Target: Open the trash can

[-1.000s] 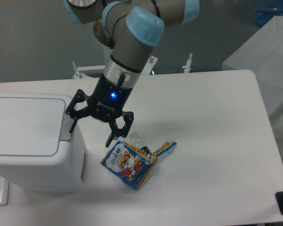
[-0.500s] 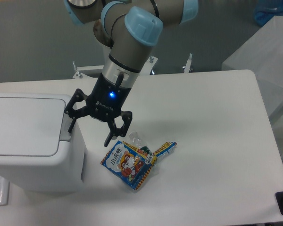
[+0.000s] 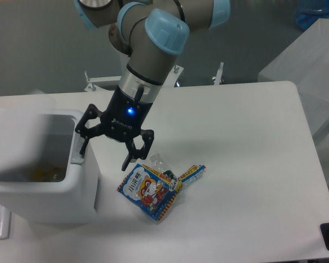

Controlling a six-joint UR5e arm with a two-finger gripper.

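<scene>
One step only, and by the look of it as good as done: trash can (image 3: 44, 192) at the left edge of the table (image 3: 236, 164), toward the near left corner, mouth open and hollow inside showing, with something yellowish low within. Lid no longer flat across the top; a pale blur behind the far rim, probably the lid swung up, but too faint to say for sure.

Gripper (image 3: 104, 159) spread wide, holding nothing, hanging just beside the can's right wall. Finger nearer the can close against the grey button strip (image 3: 75, 159) at the rim; touching or just clear, impossible to tell. Blue light (image 3: 131, 110) lit on the gripper body.

Next, in all likelihood: lifting straight up and away to the right, without catching the rim or brushing the snack packet (image 3: 149, 190), which lies flat near the middle of the table, just below and right of the other finger.

Surface white, smooth and matt, rounded at the far right corner. Two small metal brackets (image 3: 219, 72) along the far edge. Beyond, grey floor; another pale tabletop (image 3: 312, 60) off to the right.
</scene>
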